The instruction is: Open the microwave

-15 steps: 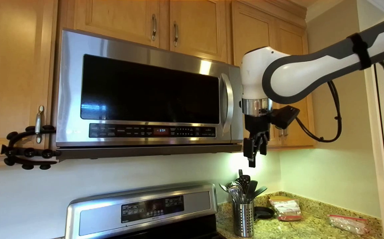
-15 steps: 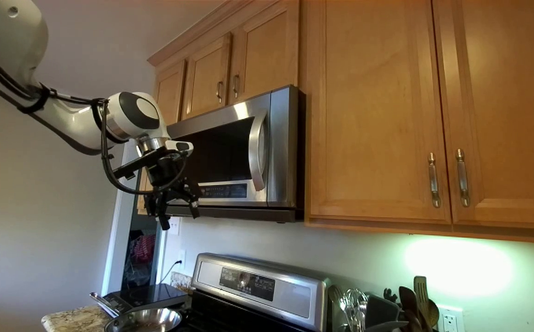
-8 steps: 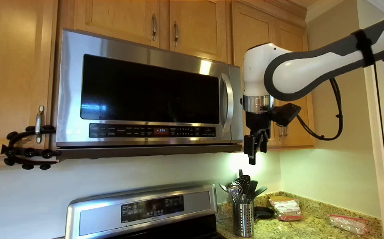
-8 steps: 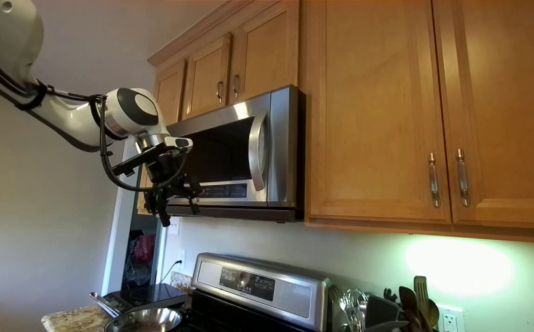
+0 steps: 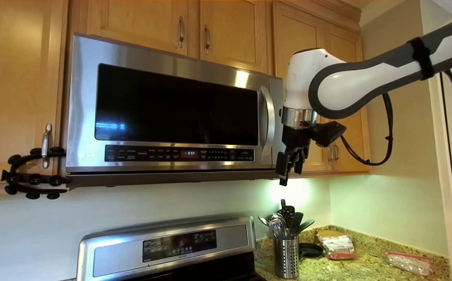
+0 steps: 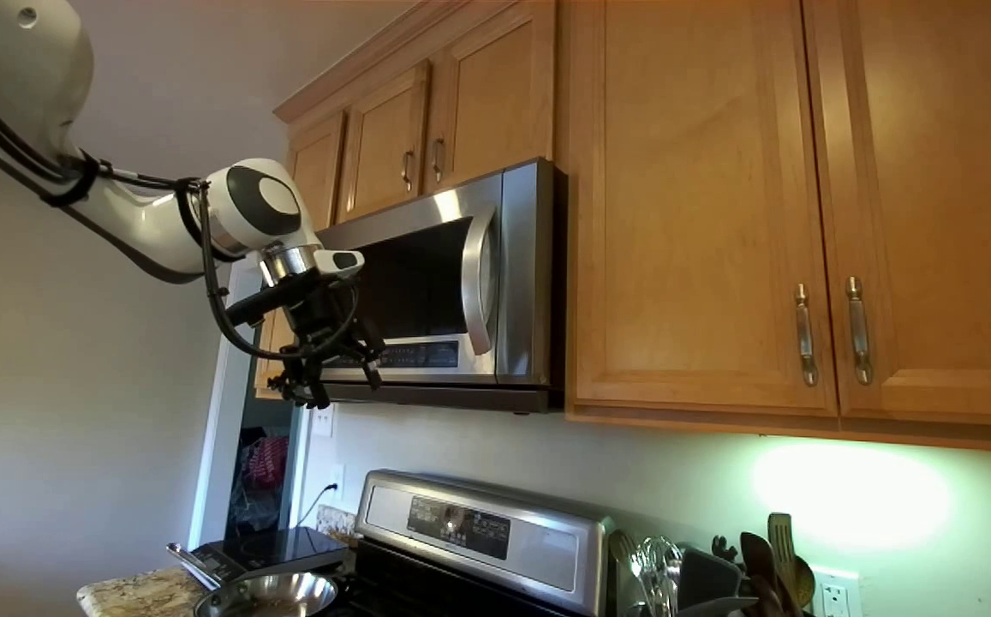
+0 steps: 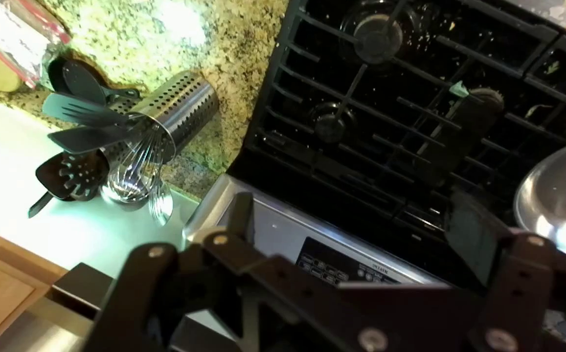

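Observation:
The microwave is a stainless box with a dark glass door, mounted above the stove; it also shows in an exterior view. Its door is shut. The vertical silver handle is at the door's right edge and shows in an exterior view too. My gripper hangs pointing down, lower than the handle and apart from it, in front of the microwave's lower right side. It shows in both exterior views. In the wrist view the fingers are wide apart with nothing between them. The handle is not visible there.
The stove is below the microwave. A perforated utensil holder stands on the granite counter beneath the gripper. Wooden cabinets surround the microwave. A steel pan sits on the stove. A black curved track is at the left.
My gripper has risen and shifted sideways, leftward in an exterior view and rightward in an exterior view, closer to the handle. It has tilted slightly. The microwave door has not moved.

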You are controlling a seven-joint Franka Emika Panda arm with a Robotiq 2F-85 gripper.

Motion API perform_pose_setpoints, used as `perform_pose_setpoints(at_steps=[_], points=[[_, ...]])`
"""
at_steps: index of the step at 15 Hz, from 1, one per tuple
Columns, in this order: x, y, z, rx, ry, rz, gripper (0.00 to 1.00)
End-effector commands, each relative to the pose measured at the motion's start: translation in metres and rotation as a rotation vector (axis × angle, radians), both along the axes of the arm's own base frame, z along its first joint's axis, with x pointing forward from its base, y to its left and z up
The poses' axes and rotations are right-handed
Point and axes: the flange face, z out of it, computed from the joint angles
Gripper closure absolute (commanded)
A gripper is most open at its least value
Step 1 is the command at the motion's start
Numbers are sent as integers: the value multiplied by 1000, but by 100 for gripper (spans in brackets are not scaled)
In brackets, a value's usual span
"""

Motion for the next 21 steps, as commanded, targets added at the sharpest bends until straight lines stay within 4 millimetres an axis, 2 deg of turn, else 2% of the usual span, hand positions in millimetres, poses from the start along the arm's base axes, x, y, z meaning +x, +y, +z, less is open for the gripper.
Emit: perform_pose_setpoints(at_steps=[1, 4, 10, 16, 21], points=[[10, -6, 21, 8, -87, -3, 0], [18, -17, 37, 28, -184, -42, 0], [43, -56, 60, 66, -434, -262, 0], [67, -65, 72, 154, -655, -289, 0], [68, -60, 85, 116, -717, -303, 0]])
